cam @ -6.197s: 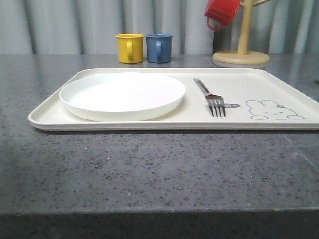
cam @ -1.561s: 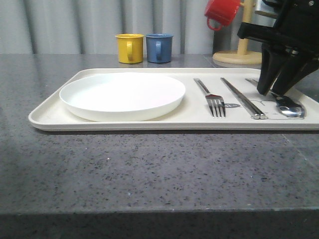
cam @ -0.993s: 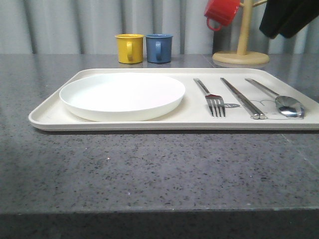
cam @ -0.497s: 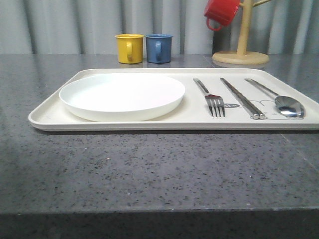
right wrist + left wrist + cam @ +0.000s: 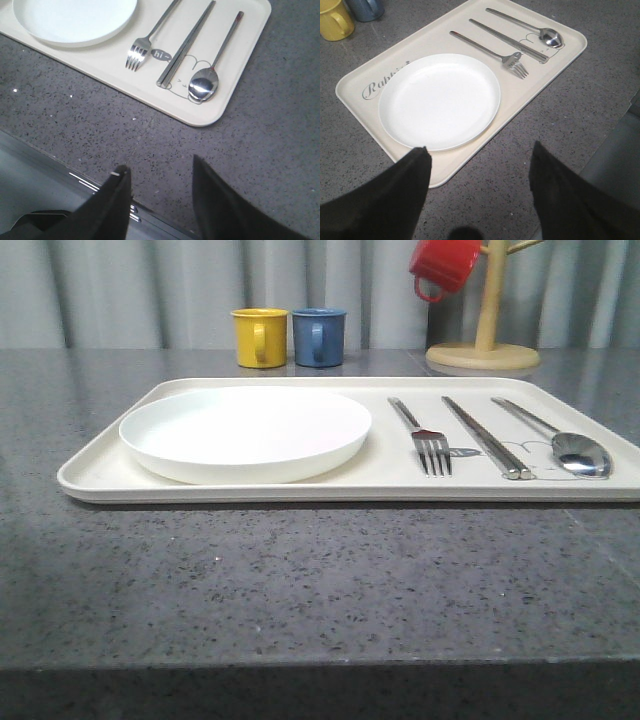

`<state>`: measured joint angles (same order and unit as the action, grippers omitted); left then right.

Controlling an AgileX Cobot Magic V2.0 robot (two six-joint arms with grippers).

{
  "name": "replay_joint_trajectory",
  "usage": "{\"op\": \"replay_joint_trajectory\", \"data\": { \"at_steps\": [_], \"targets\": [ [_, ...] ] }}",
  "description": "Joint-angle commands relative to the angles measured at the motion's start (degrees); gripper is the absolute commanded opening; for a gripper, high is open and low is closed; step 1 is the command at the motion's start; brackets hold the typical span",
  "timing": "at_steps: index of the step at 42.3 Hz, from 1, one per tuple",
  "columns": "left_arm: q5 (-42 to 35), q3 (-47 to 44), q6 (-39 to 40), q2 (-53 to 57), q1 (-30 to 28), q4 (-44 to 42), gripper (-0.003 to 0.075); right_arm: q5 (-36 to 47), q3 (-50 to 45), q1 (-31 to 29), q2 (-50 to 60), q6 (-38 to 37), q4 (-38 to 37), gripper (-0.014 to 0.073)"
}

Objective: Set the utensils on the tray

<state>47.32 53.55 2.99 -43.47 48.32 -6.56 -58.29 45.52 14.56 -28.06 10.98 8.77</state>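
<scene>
The cream tray (image 5: 100, 475) lies across the dark counter. On its right half rest three silver utensils side by side: a fork (image 5: 423, 435), a pair of chopsticks (image 5: 486, 436) and a spoon (image 5: 570, 445). The same fork (image 5: 145, 42), chopsticks (image 5: 185, 45) and spoon (image 5: 207, 80) appear in the right wrist view over the rabbit drawing. My left gripper (image 5: 479, 150) is open above the counter near the tray's (image 5: 445, 172) front corner, holding nothing. My right gripper (image 5: 160, 167) is open above the counter's front edge, holding nothing.
A round white plate (image 5: 245, 430) fills the tray's left half. Behind the tray stand a yellow cup (image 5: 259, 336) and a blue cup (image 5: 319, 336). A red cup (image 5: 443, 265) hangs on a wooden stand (image 5: 484, 350) at the back right.
Chopsticks and spoon have joined the fork on the tray. The right gripper that stood over the spoon rose and left the front view; all utensils lie still now.
</scene>
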Motion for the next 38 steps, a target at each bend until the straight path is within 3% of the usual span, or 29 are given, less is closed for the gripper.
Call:
{"op": "replay_joint_trajectory", "data": {
  "at_steps": [1,14,27,29,34,38],
  "targets": [
    [-4.12,1.51,0.48,0.23,0.39,-0.39,0.0428,3.4,0.66,0.1,2.05,0.69,-0.36,0.033],
    [-4.61,1.51,0.48,0.23,0.39,-0.19,0.0428,3.93,-0.77,0.1,3.12,0.45,-0.85,0.031],
    [-5.34,1.51,0.48,0.23,0.39,-0.19,0.0428,4.62,-1.76,0.1,3.12,0.15,-0.8,-0.0069],
    [-5.44,1.51,0.48,0.23,0.39,-0.19,0.0426,4.62,-1.76,0.1,3.12,0.15,-0.8,-0.0062],
    [-5.44,1.51,0.48,0.23,0.39,-0.19,0.0344,4.73,-1.76,0.1,3.12,0.15,-0.8,-0.0067],
    [-5.44,1.51,0.48,0.23,0.39,-0.19,0.0201,4.68,-1.76,0.1,3.12,0.15,-0.8,-0.0067]
  ]
}}
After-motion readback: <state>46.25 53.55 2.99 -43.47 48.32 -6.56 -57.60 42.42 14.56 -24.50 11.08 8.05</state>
